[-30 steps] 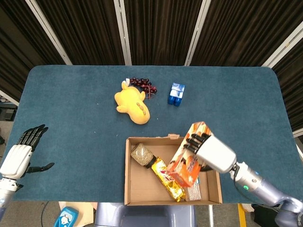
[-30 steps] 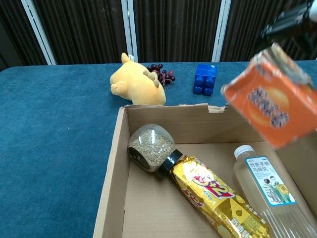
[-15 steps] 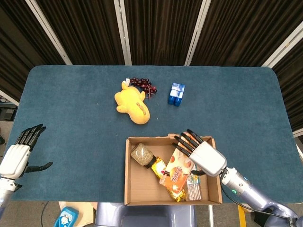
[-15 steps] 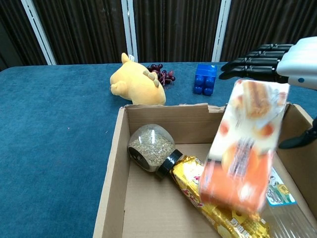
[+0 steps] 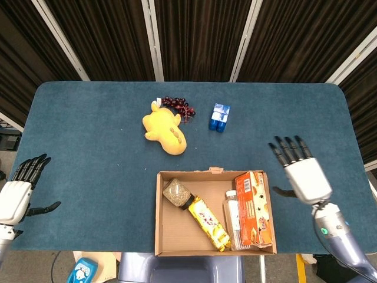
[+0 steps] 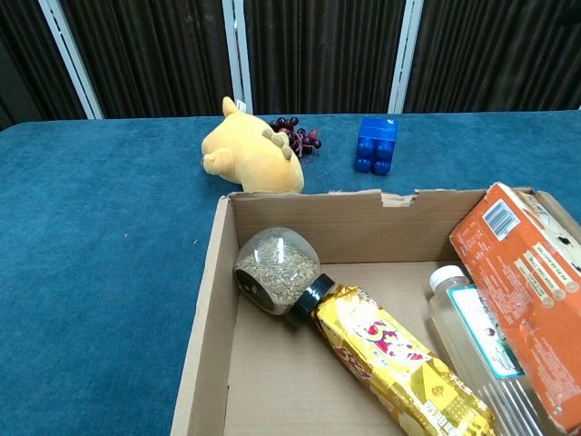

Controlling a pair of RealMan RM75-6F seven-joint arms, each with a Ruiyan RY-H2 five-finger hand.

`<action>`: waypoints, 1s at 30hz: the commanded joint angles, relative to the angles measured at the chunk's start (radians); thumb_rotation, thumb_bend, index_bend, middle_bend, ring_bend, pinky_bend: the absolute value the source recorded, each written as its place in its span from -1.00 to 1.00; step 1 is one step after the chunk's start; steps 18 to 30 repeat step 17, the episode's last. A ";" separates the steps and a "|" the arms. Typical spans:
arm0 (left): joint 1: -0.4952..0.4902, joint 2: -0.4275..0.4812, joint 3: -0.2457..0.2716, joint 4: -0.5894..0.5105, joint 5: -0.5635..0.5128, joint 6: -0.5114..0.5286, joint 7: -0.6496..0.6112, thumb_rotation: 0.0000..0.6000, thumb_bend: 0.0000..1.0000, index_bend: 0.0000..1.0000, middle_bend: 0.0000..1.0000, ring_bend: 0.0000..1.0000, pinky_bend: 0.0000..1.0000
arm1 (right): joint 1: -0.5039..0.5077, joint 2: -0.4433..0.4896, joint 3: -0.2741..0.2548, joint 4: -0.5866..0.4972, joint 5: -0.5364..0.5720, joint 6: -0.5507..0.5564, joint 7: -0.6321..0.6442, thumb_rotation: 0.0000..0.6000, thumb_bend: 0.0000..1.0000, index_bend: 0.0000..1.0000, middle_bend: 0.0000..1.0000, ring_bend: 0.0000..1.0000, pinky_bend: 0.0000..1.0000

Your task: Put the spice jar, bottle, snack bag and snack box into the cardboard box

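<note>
As all four task items now lie inside the container, status is reported per line:

Task progress: judged complete; nothing named in the task lies on the table [image 5: 88,147] outside the cardboard box [image 5: 159,212].
Spice jar [image 5: 176,193]: on its side in the box corner farthest from the right hand, cap against the snack bag.
Snack bag [image 5: 208,223]: diagonal across the box floor, between the jar and the bottle.
Bottle [image 5: 232,219]: lying flat, just beside the snack box on the side away from the right hand.
Snack box [image 5: 254,207]: against the box wall nearest the right hand, leaning partly over the bottle in the chest view.
Right hand [image 5: 301,172]: beside the box, outside its wall, fingers spread, holding nothing.
Left hand [image 5: 17,191]: at the table edge, well apart from the box, fingers apart, empty.
Other objects: yellow plush toy [image 5: 164,130], grapes [image 5: 177,104] and blue block [image 5: 220,117], all beyond the box, forward of the right hand and toward the left hand.
Obstructions: none apparent; both hands stand free of the box.
</note>
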 commanded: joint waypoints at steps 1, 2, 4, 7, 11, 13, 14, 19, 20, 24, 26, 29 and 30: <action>0.014 0.003 -0.001 -0.002 -0.005 0.021 0.025 1.00 -0.88 -0.95 -1.00 -1.00 -1.00 | -0.076 0.003 0.002 0.038 0.046 0.060 0.089 1.00 -1.00 -1.00 -1.00 -1.00 -1.00; 0.020 0.003 -0.003 0.000 -0.007 0.031 0.037 1.00 -0.88 -0.95 -1.00 -1.00 -1.00 | -0.091 -0.002 -0.002 0.049 0.050 0.070 0.105 1.00 -1.00 -1.00 -1.00 -1.00 -1.00; 0.031 0.001 -0.005 0.007 -0.010 0.051 0.067 1.00 -0.88 -0.96 -1.00 -1.00 -1.00 | -0.117 -0.014 -0.012 0.073 0.050 0.088 0.126 1.00 -1.00 -1.00 -1.00 -1.00 -1.00; 0.052 -0.004 -0.007 0.026 -0.017 0.085 0.132 1.00 -0.88 -0.99 -1.00 -1.00 -1.00 | -0.159 -0.039 -0.026 0.096 0.054 0.115 0.153 1.00 -1.00 -1.00 -1.00 -1.00 -1.00; 0.076 -0.016 -0.010 0.046 -0.027 0.120 0.183 1.00 -0.88 -1.00 -1.00 -1.00 -1.00 | -0.209 -0.073 -0.037 0.112 0.065 0.155 0.169 1.00 -1.00 -1.00 -1.00 -1.00 -1.00; 0.086 -0.024 -0.015 0.061 -0.036 0.135 0.202 1.00 -0.88 -1.00 -1.00 -1.00 -1.00 | -0.236 -0.094 -0.039 0.118 0.066 0.181 0.182 1.00 -1.00 -1.00 -1.00 -1.00 -1.00; 0.089 -0.027 -0.017 0.066 -0.041 0.139 0.206 1.00 -0.88 -1.00 -1.00 -1.00 -1.00 | -0.247 -0.103 -0.041 0.124 0.065 0.190 0.188 1.00 -1.00 -1.00 -1.00 -1.00 -1.00; 0.093 -0.034 -0.025 0.071 -0.054 0.140 0.206 1.00 -0.88 -1.00 -1.00 -1.00 -1.00 | -0.265 -0.115 -0.044 0.132 0.061 0.196 0.197 1.00 -1.00 -1.00 -1.00 -1.00 -1.00; 0.093 -0.034 -0.025 0.071 -0.054 0.140 0.206 1.00 -0.88 -1.00 -1.00 -1.00 -1.00 | -0.265 -0.115 -0.044 0.132 0.061 0.196 0.197 1.00 -1.00 -1.00 -1.00 -1.00 -1.00; 0.093 -0.034 -0.025 0.071 -0.054 0.140 0.206 1.00 -0.88 -1.00 -1.00 -1.00 -1.00 | -0.265 -0.115 -0.044 0.132 0.061 0.196 0.197 1.00 -1.00 -1.00 -1.00 -1.00 -1.00; 0.093 -0.034 -0.025 0.071 -0.054 0.140 0.206 1.00 -0.88 -1.00 -1.00 -1.00 -1.00 | -0.265 -0.115 -0.044 0.132 0.061 0.196 0.197 1.00 -1.00 -1.00 -1.00 -1.00 -1.00; 0.093 -0.034 -0.025 0.071 -0.054 0.140 0.206 1.00 -0.88 -1.00 -1.00 -1.00 -1.00 | -0.265 -0.115 -0.044 0.132 0.061 0.196 0.197 1.00 -1.00 -1.00 -1.00 -1.00 -1.00; 0.093 -0.034 -0.025 0.071 -0.054 0.140 0.206 1.00 -0.88 -1.00 -1.00 -1.00 -1.00 | -0.265 -0.115 -0.044 0.132 0.061 0.196 0.197 1.00 -1.00 -1.00 -1.00 -1.00 -1.00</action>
